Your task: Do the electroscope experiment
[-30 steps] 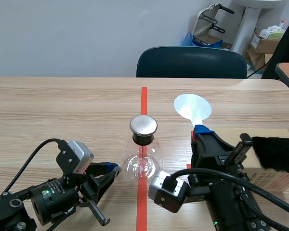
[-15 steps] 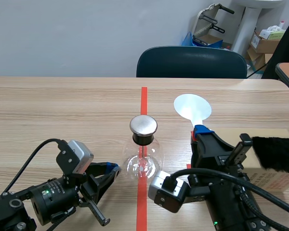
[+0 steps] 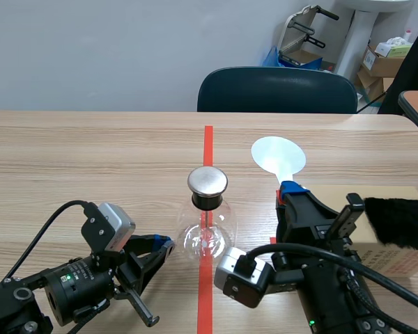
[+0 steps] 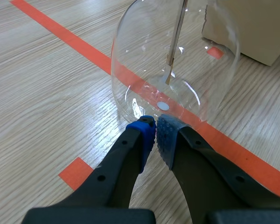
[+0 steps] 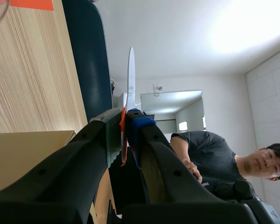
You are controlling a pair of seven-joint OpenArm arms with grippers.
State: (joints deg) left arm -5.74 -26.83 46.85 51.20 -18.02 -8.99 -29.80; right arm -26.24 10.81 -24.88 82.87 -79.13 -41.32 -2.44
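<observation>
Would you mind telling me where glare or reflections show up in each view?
Scene view: even light, only small highlights on the glass flask and a soft sheen on its metal cap. Left wrist view: white glints on the flask's wall, with the tape line visible through it. Right wrist view: strong glare whitens part of the ceiling.

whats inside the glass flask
Inside the glass flask a thin rod hangs down the middle, ending above the base. Its top is covered by the black stopper under the metal cap.
</observation>
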